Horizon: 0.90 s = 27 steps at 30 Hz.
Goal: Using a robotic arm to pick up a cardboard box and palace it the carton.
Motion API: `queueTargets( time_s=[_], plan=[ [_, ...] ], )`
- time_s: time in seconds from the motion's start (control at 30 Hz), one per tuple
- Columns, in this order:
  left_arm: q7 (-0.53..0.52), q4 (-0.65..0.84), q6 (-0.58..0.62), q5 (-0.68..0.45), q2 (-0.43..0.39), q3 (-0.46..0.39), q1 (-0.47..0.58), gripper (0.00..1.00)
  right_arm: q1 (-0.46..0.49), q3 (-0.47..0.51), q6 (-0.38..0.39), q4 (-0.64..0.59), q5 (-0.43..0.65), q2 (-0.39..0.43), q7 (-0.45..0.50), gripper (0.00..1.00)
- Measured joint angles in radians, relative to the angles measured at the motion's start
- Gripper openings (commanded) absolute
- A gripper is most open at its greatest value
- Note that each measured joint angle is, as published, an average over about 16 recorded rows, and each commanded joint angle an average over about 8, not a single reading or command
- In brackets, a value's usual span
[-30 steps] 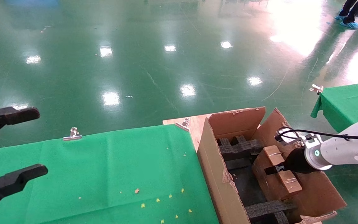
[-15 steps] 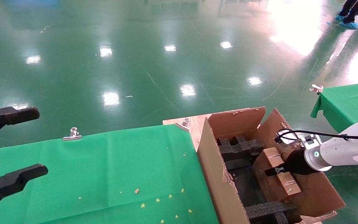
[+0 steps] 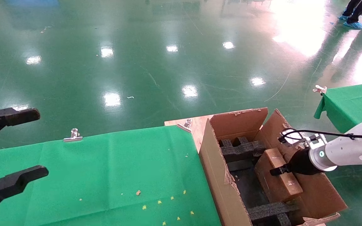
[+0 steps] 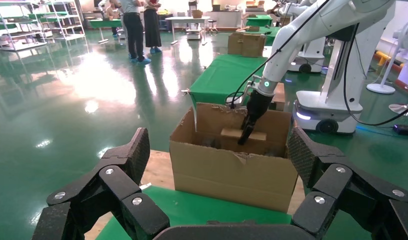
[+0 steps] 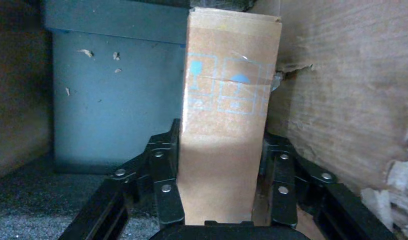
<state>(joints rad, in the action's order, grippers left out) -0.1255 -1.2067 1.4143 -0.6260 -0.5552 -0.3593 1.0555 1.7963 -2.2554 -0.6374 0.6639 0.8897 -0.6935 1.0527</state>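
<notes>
Pincer work comes first: the right pincer is opening to release the box, a finger beside each long side, as the right wrist view shows plainly. The box sits low inside the carton, against the carton's right-hand wall, with black foam beyond it and more foam nearer the robot.

My judgement is that the step in hand is the set-down. To do it well, let the box's underside bear on the carton floor, keeping it square to the wall so no corner catches on the foam. The fingers should part just enough to clear the sides. Lifting straight up afterwards should avoid dragging the box or snagging the ragged flap.

Farther out, the left pincer hangs parked over the left end of the green surface, its fingers spread wide and holding nothing, well apart from the carton.
</notes>
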Motion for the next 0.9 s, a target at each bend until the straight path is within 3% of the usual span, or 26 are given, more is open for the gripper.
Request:
queueTargets(
  time_s=[0.3, 0.47, 0.67, 0.9],
  plan=[
    [0.000, 0.000, 0.000, 0.000, 0.000, 0.000, 0.000, 1.00, 0.064, 0.011, 0.027, 0.040, 0.018, 0.019, -0.018, 1.00],
    [0.000, 0.000, 0.000, 0.000, 0.000, 0.000, 0.000, 1.00, 0.142, 0.045, 0.063, 0.130, 0.027, 0.052, -0.064, 1.00],
    [0.000, 0.000, 0.000, 0.000, 0.000, 0.000, 0.000, 1.00, 0.239, 0.134, 0.080, 0.319, -0.010, 0.119, -0.185, 1.00],
    [0.000, 0.000, 0.000, 0.000, 0.000, 0.000, 0.000, 1.00, 0.288, 0.262, 0.035, 0.531, -0.114, 0.191, -0.362, 1.00]
  ],
)
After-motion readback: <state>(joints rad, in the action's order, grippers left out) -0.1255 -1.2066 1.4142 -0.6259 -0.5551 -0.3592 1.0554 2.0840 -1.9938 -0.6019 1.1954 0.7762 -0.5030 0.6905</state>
